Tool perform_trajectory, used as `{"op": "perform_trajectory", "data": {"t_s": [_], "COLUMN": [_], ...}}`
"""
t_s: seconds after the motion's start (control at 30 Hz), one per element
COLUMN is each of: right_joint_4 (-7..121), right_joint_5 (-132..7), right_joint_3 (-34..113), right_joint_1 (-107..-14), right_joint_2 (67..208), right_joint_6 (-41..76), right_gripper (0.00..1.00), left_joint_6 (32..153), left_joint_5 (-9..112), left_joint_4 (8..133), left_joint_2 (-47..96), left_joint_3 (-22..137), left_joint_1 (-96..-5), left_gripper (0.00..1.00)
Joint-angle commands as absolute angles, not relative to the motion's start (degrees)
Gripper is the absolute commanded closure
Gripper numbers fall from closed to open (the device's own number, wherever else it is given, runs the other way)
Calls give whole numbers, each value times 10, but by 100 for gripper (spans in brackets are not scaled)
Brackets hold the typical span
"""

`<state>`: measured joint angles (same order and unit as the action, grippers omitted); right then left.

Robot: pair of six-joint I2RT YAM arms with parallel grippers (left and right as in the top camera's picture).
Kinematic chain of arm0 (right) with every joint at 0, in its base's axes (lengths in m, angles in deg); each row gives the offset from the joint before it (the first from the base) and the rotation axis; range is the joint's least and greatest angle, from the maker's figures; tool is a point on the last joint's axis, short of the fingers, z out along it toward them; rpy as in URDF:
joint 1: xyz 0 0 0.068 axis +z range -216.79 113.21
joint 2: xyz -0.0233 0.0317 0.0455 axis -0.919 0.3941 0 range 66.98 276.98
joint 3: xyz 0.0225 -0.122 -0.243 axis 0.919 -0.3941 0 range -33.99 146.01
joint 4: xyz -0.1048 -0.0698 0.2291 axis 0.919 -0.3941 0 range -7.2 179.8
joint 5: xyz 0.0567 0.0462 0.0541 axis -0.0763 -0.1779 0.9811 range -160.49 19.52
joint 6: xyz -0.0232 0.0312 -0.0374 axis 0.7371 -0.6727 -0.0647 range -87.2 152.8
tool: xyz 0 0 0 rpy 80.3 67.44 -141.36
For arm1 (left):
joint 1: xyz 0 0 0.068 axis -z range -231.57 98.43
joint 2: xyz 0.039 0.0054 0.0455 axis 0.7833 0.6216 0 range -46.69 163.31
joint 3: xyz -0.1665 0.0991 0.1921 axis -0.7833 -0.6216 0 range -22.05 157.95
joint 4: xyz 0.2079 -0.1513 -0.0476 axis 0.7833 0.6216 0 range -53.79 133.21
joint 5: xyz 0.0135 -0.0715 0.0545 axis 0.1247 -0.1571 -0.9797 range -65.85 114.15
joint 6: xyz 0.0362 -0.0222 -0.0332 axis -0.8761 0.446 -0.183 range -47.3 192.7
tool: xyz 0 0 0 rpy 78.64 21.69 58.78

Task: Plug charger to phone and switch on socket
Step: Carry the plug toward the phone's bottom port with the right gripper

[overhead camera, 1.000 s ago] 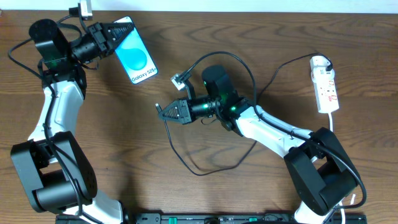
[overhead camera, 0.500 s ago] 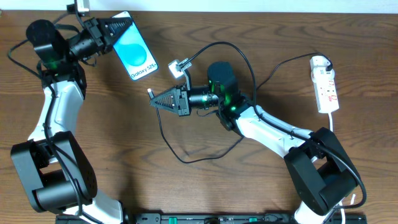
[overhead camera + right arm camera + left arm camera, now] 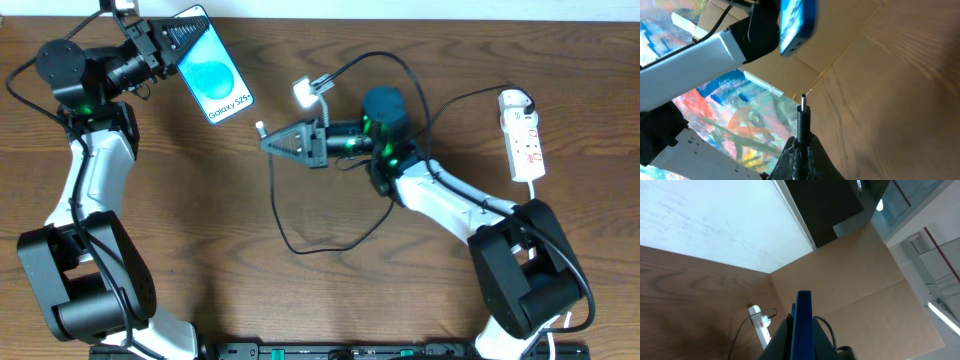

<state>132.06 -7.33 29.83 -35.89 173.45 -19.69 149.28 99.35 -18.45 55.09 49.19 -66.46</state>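
Observation:
My left gripper (image 3: 172, 42) is shut on the phone (image 3: 214, 66), which shows a blue circle and "Galaxy S25+", and holds it lifted at the upper left. It appears edge-on in the left wrist view (image 3: 803, 325). My right gripper (image 3: 283, 139) is shut on the charger (image 3: 275, 205), a thin black cable; its connector tip (image 3: 261, 127) points to the back, just right of the phone's lower end, with a gap between them. In the right wrist view the tip (image 3: 803, 102) stands below the phone (image 3: 796, 25). The socket (image 3: 523, 135), a white power strip with red markings, lies at the far right.
The charger cable loops over the wooden table (image 3: 200, 220) below my right arm. A small white camera with a cable sits above the right gripper. The socket also shows in the left wrist view (image 3: 760, 325).
My right gripper has risen and moved up toward the phone with the connector tip. My left gripper has lifted and tilted the phone a little further up and left.

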Motion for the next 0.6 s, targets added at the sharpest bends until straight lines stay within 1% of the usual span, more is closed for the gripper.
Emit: {"op": "perform_trajectory", "data": {"t_s": [0.0, 0.2, 0.3, 0.4, 0.47, 0.57], "right_joint_4": [1320, 1332, 1371, 1501, 1632, 1762], "right_joint_5": [-48, -39, -31, -11, -3, 4], "right_joint_3": [304, 304, 304, 304, 304, 304], "right_joint_1": [-385, -405, -405, -404, -404, -404], "right_joint_2": [1745, 1796, 1837, 1880, 1905, 1920], "right_joint_6": [-179, -177, -201, -292, -375, -442], "right_gripper": [99, 99, 99, 99, 99, 99], "left_joint_6": [1506, 1506, 1506, 1506, 1506, 1506], "left_joint_5": [1000, 1000, 1000, 1000, 1000, 1000], "left_joint_4": [-192, -193, -193, -193, -193, -193], "left_joint_2": [534, 534, 534, 534, 534, 534], "left_joint_3": [504, 504, 504, 504, 504, 504], "left_joint_1": [-667, -667, -667, -667, -667, -667], "left_gripper": [93, 93, 92, 93, 92, 93]}}
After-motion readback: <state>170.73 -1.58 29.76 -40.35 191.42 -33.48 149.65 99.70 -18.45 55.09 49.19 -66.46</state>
